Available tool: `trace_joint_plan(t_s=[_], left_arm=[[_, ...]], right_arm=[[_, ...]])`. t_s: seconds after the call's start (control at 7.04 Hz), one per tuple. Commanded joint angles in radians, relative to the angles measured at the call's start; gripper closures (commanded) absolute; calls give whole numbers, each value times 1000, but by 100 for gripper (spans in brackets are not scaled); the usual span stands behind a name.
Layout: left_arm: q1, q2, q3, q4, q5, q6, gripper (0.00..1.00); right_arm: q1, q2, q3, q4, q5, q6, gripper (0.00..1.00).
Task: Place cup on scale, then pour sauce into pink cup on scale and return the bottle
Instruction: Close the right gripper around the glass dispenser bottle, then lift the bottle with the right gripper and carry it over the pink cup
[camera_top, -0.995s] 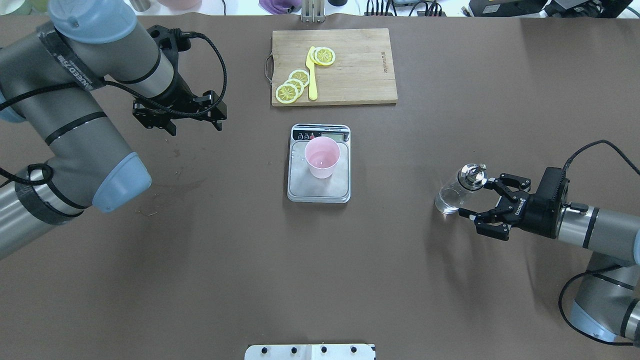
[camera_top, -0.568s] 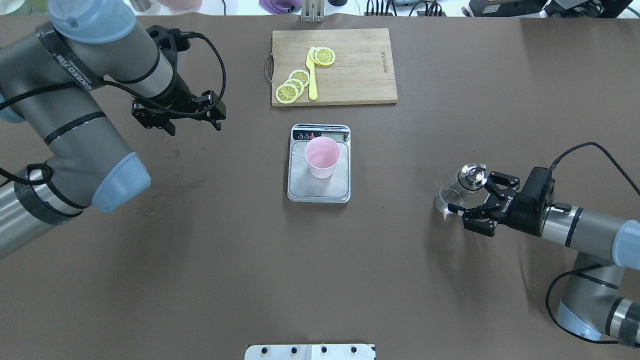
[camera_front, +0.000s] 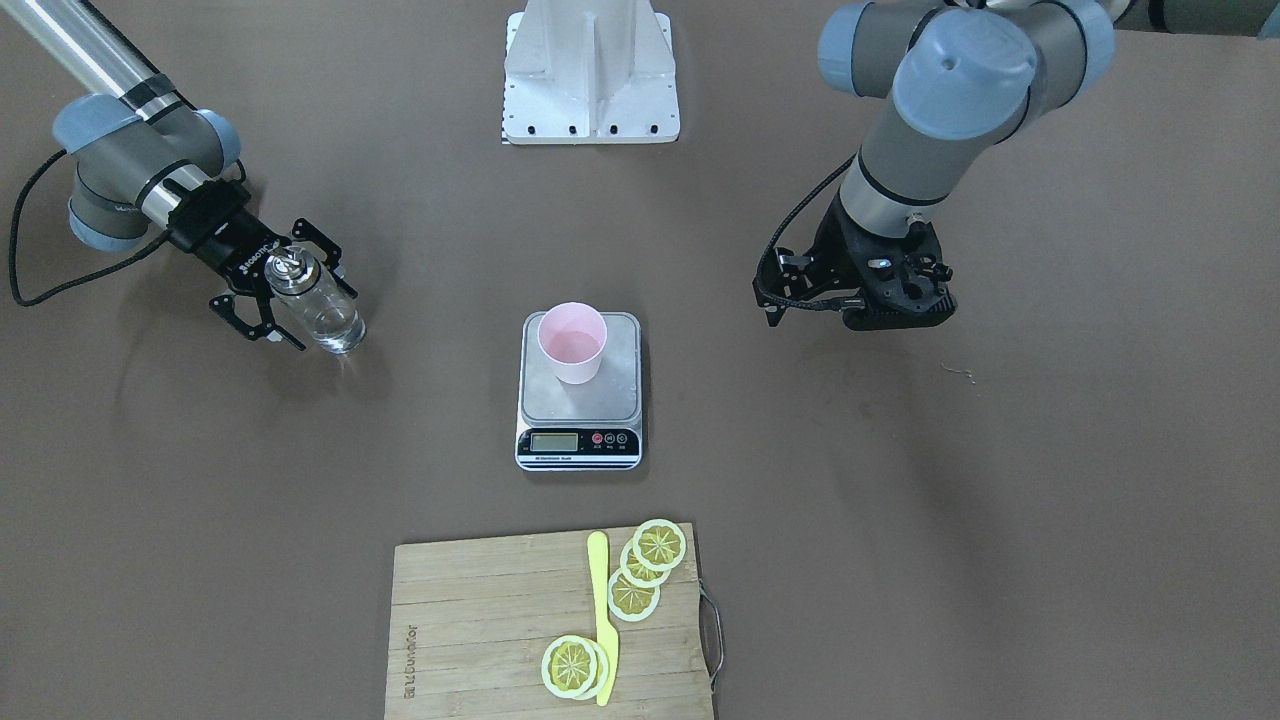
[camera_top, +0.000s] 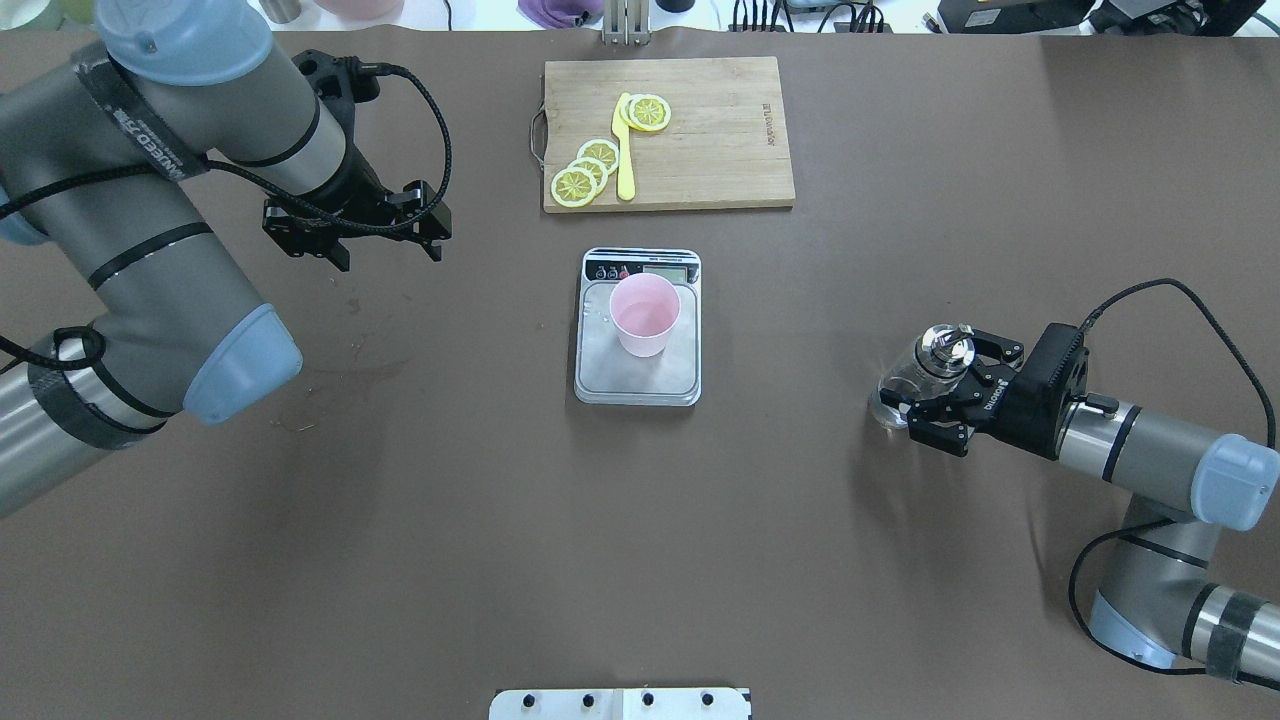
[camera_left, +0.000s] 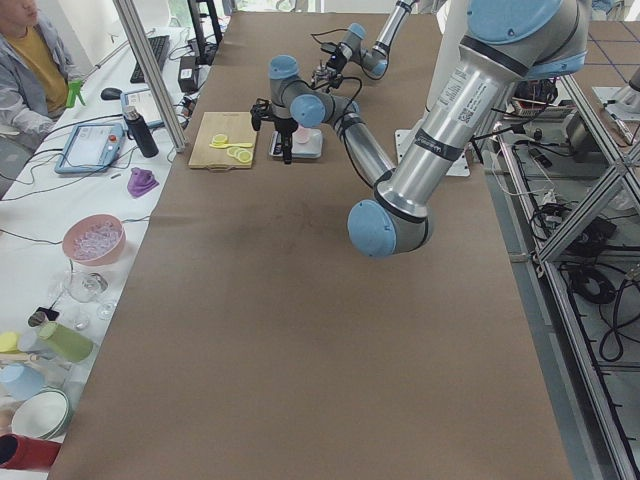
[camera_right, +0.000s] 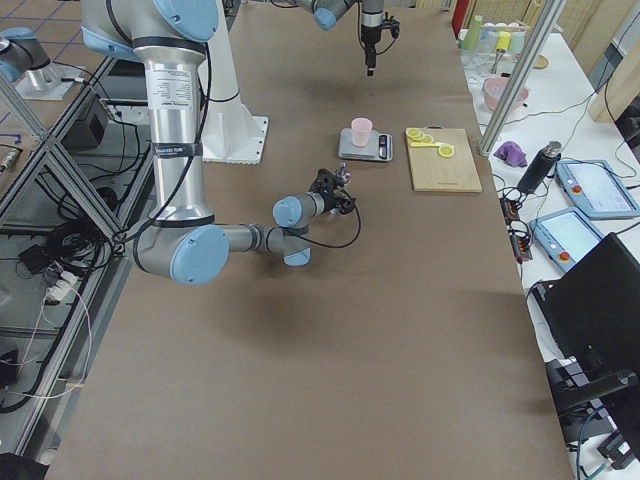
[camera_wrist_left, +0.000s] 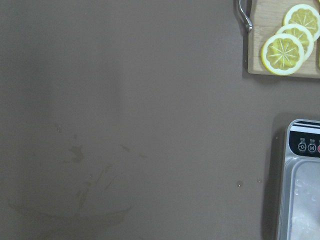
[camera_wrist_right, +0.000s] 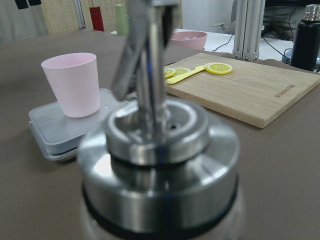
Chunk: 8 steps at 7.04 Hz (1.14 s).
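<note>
The pink cup (camera_top: 645, 315) stands upright on the scale (camera_top: 637, 385) at the table's middle, also seen from the front as cup (camera_front: 571, 342) on scale (camera_front: 545, 395). The clear glass bottle (camera_top: 915, 375) with its chrome cap stands on the table at the right; clear sauce shows low in it. My right gripper (camera_top: 938, 380) is open, one finger on each side of the bottle (camera_front: 318, 305). The cap (camera_wrist_right: 160, 150) fills the right wrist view. My left gripper (camera_top: 390, 250) hangs open and empty over the table, left of the scale.
A wooden cutting board (camera_top: 720, 130) with lemon slices (camera_top: 585, 170) and a yellow knife (camera_top: 624, 150) lies beyond the scale. The white robot base plate (camera_top: 620, 703) sits at the near edge. A faint stain (camera_wrist_left: 85, 190) marks the table under my left gripper.
My right gripper has advanced toward the bottle, so its open fingers now straddle the bottle's body. The left arm, cup and scale have stayed put.
</note>
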Motion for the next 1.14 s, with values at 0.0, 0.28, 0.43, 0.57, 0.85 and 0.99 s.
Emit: trace_joint_plan(t_s=[0.0,0.28,0.43,0.57,0.85,0.99], left_arm=[[1,0,-6,7,0,0,3],[1,-2,-8,7,0,0,3],[1,-2,-8,7,0,0,3],[-1,0,-11,7,0,0,3],[-21,4,-11,7,0,4,3],[-36,7,-11,7,-1,39,3]], right_arm=[[-1,6,-3,2,-1,1,35],[0,7,7,-9,-1,4,71],[2,9,10,-15,-13,14,93],[6,12,29,-79,-91,14,100],[0,57,100,-276,-173,14,100],[-1,91,225,-520,-182,14,100]])
